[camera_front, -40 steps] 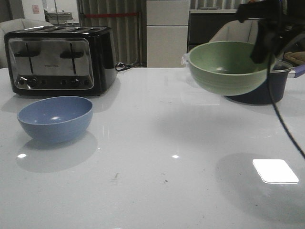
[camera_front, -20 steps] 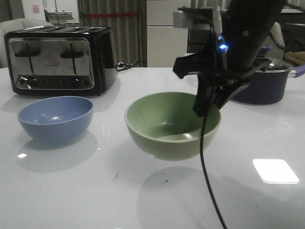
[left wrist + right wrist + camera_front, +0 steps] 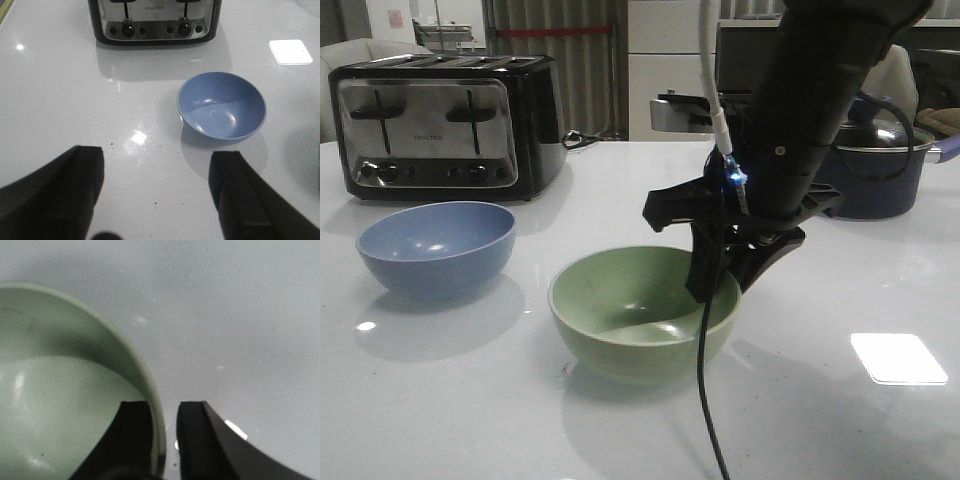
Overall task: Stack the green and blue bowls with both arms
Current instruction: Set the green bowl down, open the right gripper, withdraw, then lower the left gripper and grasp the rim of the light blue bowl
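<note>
The pale green bowl (image 3: pixel 635 315) is upright at the middle of the table, at or just above its surface. My right gripper (image 3: pixel 716 272) is shut on its right rim. In the right wrist view one finger (image 3: pixel 134 432) is inside the green bowl (image 3: pixel 60 405) and the other is outside, with the right gripper (image 3: pixel 165 440) astride the rim. The blue bowl (image 3: pixel 435 245) stands empty to the left, apart from the green one. My left gripper (image 3: pixel 157 200) is open and empty above bare table, short of the blue bowl (image 3: pixel 221 110). The left arm is out of the front view.
A black and silver toaster (image 3: pixel 445 125) stands behind the blue bowl, and shows in the left wrist view (image 3: pixel 152 22). A dark lidded pot (image 3: pixel 885 170) stands at the back right. A thin black cable (image 3: pixel 705 390) hangs from the right arm before the green bowl.
My right arm has carried the green bowl from high at the back right, leftward and down to the table's middle. The blue bowl has not moved.
</note>
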### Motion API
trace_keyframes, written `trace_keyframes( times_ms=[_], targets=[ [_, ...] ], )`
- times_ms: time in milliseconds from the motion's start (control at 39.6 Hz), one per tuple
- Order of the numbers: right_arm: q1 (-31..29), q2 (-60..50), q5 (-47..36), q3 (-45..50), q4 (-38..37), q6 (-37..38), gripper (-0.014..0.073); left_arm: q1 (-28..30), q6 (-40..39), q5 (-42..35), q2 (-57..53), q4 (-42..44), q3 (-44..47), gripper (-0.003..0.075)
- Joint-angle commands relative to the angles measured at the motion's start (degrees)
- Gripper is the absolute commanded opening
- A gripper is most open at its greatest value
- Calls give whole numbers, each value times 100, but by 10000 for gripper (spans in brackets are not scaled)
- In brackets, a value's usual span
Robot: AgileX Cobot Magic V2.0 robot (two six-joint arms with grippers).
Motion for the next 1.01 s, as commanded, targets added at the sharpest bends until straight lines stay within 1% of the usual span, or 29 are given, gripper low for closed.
trace_keyframes(
  times_ms=[0,76,152,253,379,632,708,834,935,986],
  targets=[
    [2,-321,-261,-138,36,-72,366,-33,-9,-472,18,-43,-203,507],
    [2,-546,-287,-138,-84,-107,362,-33,-9,-476,18,-43,-203,507],
    [23,-979,-281,-63,-97,-379,362,-33,-9,-476,18,-43,-203,507],
    [176,-1939,-462,469,-97,-806,362,-33,-9,-526,18,-43,-203,507],
    [347,-3170,-666,1290,-97,-823,362,-33,-9,-526,18,-43,-203,507],
    [391,-4841,-666,2377,-97,-823,362,-45,-9,-512,111,-43,-203,507],
    [391,-5225,-657,2612,-97,-823,362,-128,-9,-512,249,-43,-203,507],
    [391,-5732,-564,2888,-97,-823,362,-470,3,-512,595,-31,-238,507],
    [391,-5884,-557,2952,-91,-817,362,-743,3,-483,1122,-17,-361,507],
    [391,-5884,-557,2952,-91,-817,362,-756,3,-461,1360,-17,-451,507]
  ],
)
